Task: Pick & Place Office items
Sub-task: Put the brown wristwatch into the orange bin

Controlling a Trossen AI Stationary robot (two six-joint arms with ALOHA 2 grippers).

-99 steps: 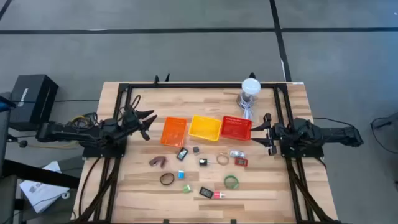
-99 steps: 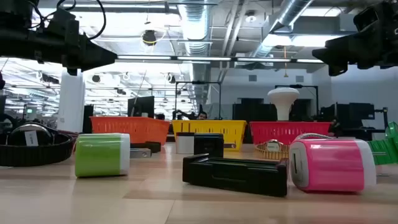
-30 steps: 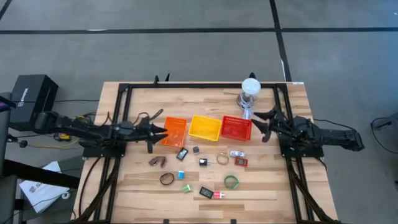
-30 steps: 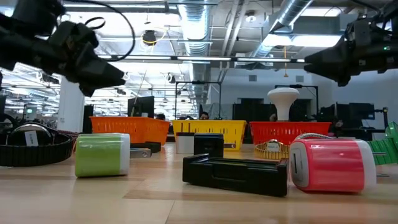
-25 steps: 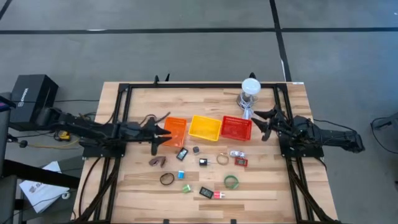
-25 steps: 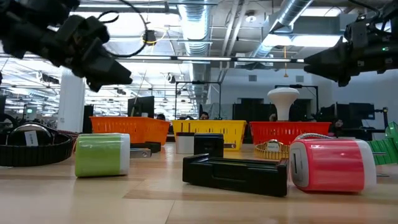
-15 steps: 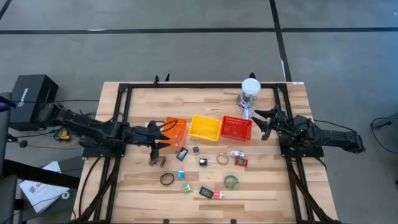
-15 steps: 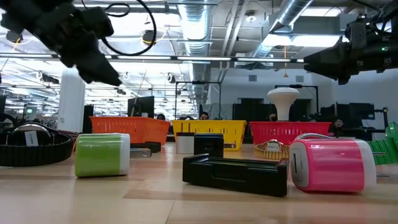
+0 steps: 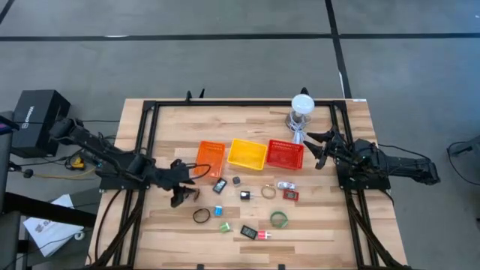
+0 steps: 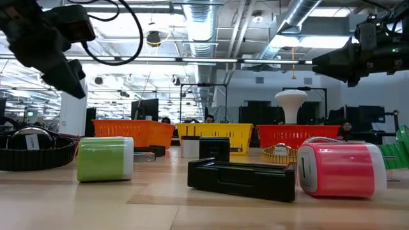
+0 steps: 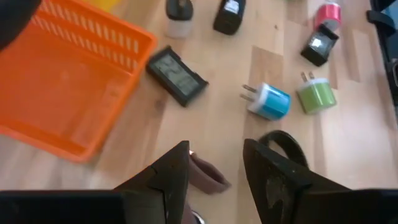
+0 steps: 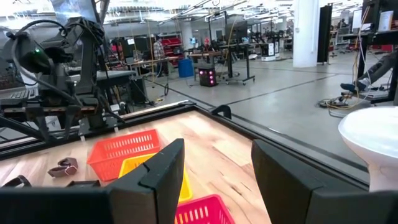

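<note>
The office items lie scattered on the near half of the wooden table: a mauve piece (image 9: pixel 193 195), a black ring (image 9: pixel 201 216), a blue plug (image 9: pixel 218 211), a green plug (image 9: pixel 225 227), a black clock (image 9: pixel 220 185), a green ring (image 9: pixel 279 219). My left gripper (image 9: pixel 180 193) hangs open, tipped down, over the mauve piece (image 11: pixel 208 177), which shows between its fingers in the left wrist view. The black ring (image 11: pixel 283 146) lies just beyond one finger. My right gripper (image 9: pixel 315 146) stands open and level beside the red basket, with nothing between its fingers (image 12: pixel 165 171).
An orange basket (image 9: pixel 209 158), a yellow basket (image 9: pixel 247 154) and a red basket (image 9: pixel 285 154) stand in a row mid-table. A lamp with a white top (image 9: pixel 301 111) stands behind the red one. The orange basket (image 11: pixel 68 93) is close beside my left gripper.
My left gripper has swung from the orange basket's left side toward the table's near edge and tipped downward, ending over the mauve piece. The items have not moved.
</note>
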